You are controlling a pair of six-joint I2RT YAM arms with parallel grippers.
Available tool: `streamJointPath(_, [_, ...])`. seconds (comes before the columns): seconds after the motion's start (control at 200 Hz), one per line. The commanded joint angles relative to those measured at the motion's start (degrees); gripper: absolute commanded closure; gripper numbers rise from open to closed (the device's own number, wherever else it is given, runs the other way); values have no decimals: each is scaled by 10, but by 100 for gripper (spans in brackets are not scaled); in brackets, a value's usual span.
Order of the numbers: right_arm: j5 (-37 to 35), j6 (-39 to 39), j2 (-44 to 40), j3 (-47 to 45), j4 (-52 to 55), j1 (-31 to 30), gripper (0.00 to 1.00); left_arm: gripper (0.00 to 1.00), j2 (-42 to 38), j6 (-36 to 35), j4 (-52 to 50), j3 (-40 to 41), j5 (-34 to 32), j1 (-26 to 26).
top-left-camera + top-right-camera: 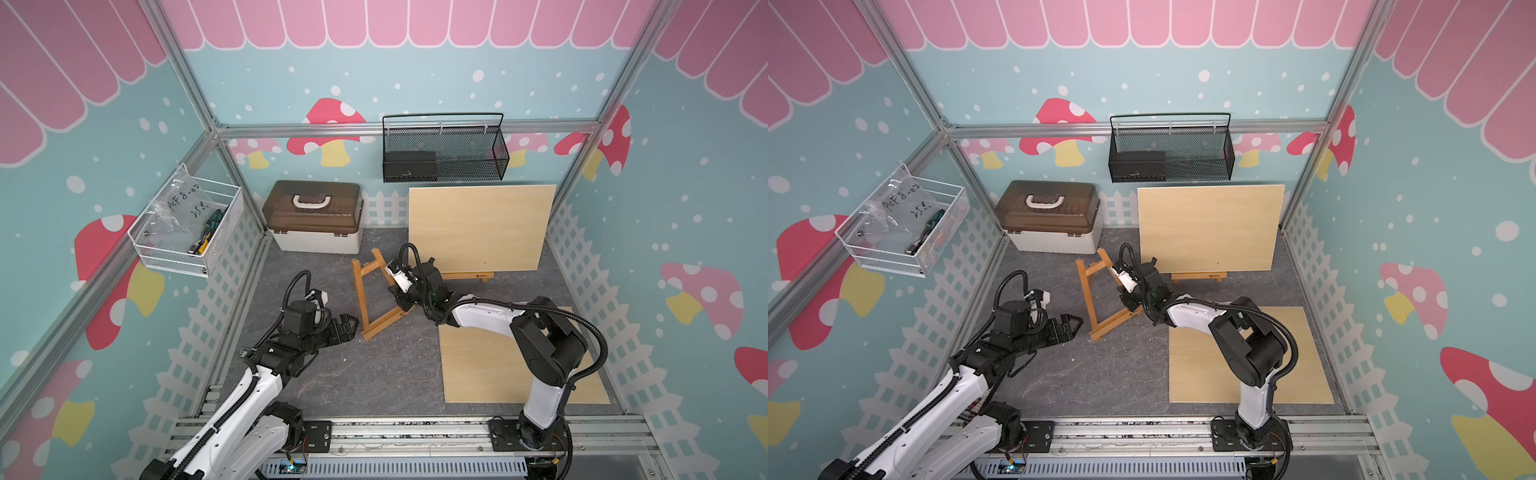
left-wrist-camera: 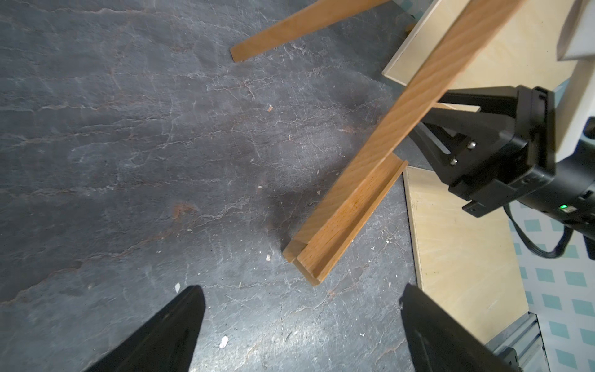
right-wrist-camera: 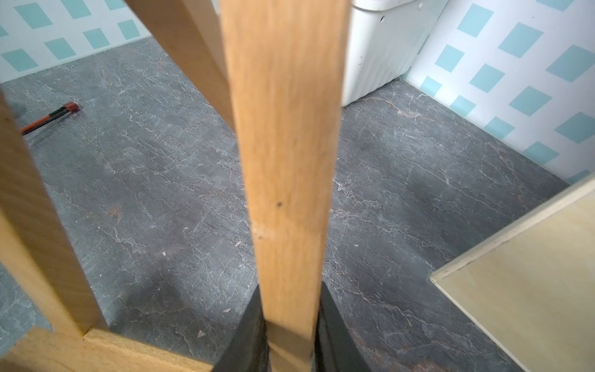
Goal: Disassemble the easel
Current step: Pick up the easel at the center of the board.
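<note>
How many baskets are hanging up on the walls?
2. A black mesh basket hangs on the back wall. A white wire basket hangs on the left side wall. No others show in any view.

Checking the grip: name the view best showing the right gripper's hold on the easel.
Right wrist: right gripper jaws clamp an easel slat close up. Left wrist shows it sideways, partly hidden; top views show it small.
</note>
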State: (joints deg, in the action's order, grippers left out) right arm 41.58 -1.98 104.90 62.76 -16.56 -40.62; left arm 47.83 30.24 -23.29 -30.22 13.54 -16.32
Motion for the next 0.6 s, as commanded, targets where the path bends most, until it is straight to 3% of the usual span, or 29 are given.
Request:
streamJointPath(0.0, [-14, 7, -31, 26, 0, -4, 79, 2, -13, 5, 7, 7, 3, 13])
streamJointPath(0.305, [-25, 12, -82, 24, 47, -4, 79, 2, -17, 2, 11, -6, 35, 59])
streamJointPath(0.595, [-28, -1, -151, -14, 80, -4, 79, 2, 21, -1, 51, -14, 65, 70])
